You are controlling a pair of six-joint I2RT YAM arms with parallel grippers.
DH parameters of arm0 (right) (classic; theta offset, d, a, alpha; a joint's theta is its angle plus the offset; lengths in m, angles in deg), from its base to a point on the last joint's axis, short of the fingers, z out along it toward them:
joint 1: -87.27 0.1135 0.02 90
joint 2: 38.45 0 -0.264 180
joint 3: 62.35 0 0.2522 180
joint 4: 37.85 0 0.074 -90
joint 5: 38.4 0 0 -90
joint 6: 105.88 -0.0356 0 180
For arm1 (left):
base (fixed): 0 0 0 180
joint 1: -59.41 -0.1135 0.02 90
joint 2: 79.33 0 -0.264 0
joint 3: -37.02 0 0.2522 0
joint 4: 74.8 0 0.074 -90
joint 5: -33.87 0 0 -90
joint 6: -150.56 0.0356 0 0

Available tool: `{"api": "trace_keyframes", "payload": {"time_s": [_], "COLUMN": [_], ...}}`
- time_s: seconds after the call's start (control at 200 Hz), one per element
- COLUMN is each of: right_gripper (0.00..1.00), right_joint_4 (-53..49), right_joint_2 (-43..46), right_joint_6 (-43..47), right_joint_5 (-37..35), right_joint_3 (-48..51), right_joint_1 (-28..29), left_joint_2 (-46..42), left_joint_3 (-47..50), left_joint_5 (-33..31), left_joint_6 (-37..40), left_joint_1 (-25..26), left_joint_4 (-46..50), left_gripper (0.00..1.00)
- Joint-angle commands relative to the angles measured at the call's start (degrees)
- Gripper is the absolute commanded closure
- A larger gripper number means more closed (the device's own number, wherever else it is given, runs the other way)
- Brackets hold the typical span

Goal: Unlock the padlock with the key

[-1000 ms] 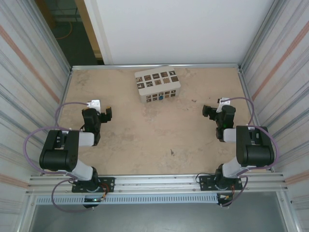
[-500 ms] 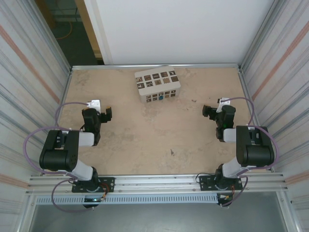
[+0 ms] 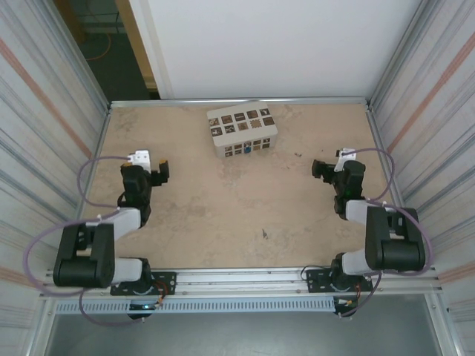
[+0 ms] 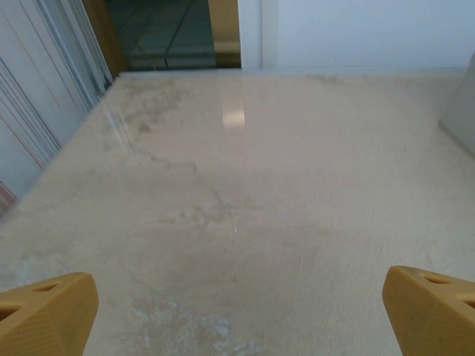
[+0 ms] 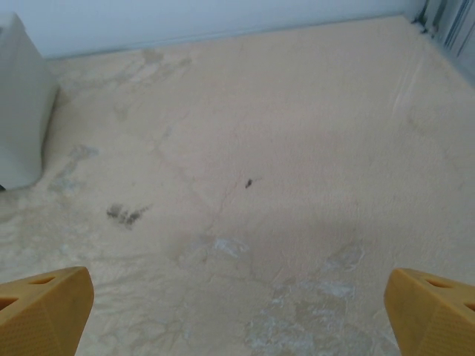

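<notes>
L hand (image 3: 165, 171) at 9 o'clock, R hand (image 3: 318, 170) at 3, both released, empty; key (image 3: 264, 234) at 6 on tabletop (image 3: 208, 215).

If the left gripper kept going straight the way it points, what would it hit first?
Likely the table itself: the left gripper looks tilted downward over bare surface. Nothing stands ahead; the white box sits off to the right, though depth is hard to judge.

White tagged box (image 3: 242, 130) — beige table (image 3: 223, 215)
</notes>
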Motion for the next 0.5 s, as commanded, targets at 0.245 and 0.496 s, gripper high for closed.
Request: {"api": "trace_keyframes", "payload": {"time_s": [0.245, 0.496], "right_gripper": [0.01, 0.01], "right_joint_4": [-25.65, -32.29], "right_joint_2": [15.7, 8.67], "right_joint_6": [-11.02, -24.12], "right_joint_5": [3.55, 13.84], "right_joint_3": [-6.33, -18.04], "right_joint_1": [0.15, 6.73], "left_joint_2": [-12.39, -3.01], "left_joint_3": [-10.64, -23.36], "left_joint_5": [0.03, 10.93], "left_joint_6": [-13.5, -21.14], "left_joint_1": [0.08, 0.39], "left_joint_4": [27.91, 40.32], "left_gripper": [0.01, 0.01]}}
